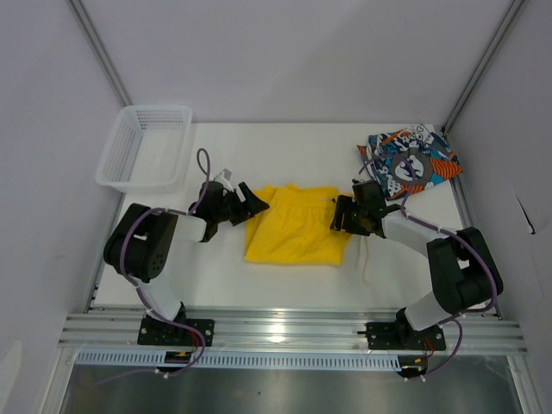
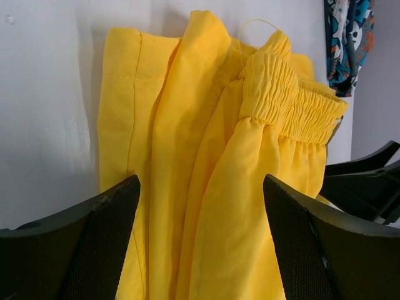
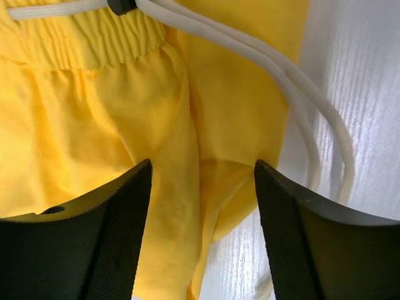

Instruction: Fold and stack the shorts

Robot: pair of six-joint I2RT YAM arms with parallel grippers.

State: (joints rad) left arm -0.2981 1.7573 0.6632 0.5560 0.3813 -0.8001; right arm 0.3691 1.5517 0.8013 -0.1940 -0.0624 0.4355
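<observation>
The yellow shorts lie bunched in loose folds at the middle of the white table. Their elastic waistband faces the back of the table, and the white drawstring trails onto the table. My left gripper is at the shorts' left edge. It is open, with yellow cloth lying in the wide gap between its fingers. My right gripper is at the right edge, also open, its fingers standing apart on either side of a yellow fold. The printed shorts lie crumpled at the far right corner.
A white mesh basket stands at the table's far left corner. Grey walls and metal frame posts close in the table on the left, right and back. An aluminium rail carrying the arm bases runs along the near edge.
</observation>
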